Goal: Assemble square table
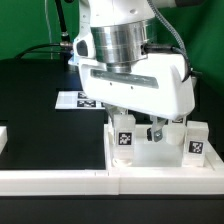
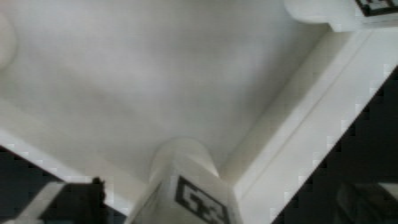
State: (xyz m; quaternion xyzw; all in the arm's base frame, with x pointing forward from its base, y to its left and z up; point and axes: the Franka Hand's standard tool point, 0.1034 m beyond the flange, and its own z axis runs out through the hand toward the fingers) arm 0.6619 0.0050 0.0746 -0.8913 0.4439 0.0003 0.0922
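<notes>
The white square tabletop (image 1: 152, 153) lies by the front rail, and its pale inner face (image 2: 125, 90) and raised rim (image 2: 311, 110) fill the wrist view. A short white tagged leg (image 1: 124, 139) stands upright at its near corner, and it also shows in the wrist view (image 2: 192, 195). A second tagged leg (image 1: 196, 146) stands at the corner toward the exterior view's right. My gripper (image 1: 138, 128) hangs low over the tabletop. In the wrist view the gripper (image 2: 196, 208) straddles the first leg, with a dark gap between one finger (image 2: 82, 198) and the leg. It looks open.
The marker board (image 1: 78, 100) lies on the black table behind the tabletop. A long white border rail (image 1: 60, 181) runs along the front. Another white piece (image 1: 3, 136) shows at the exterior view's left edge. A rounded white part (image 2: 356, 10) sits at the far rim corner.
</notes>
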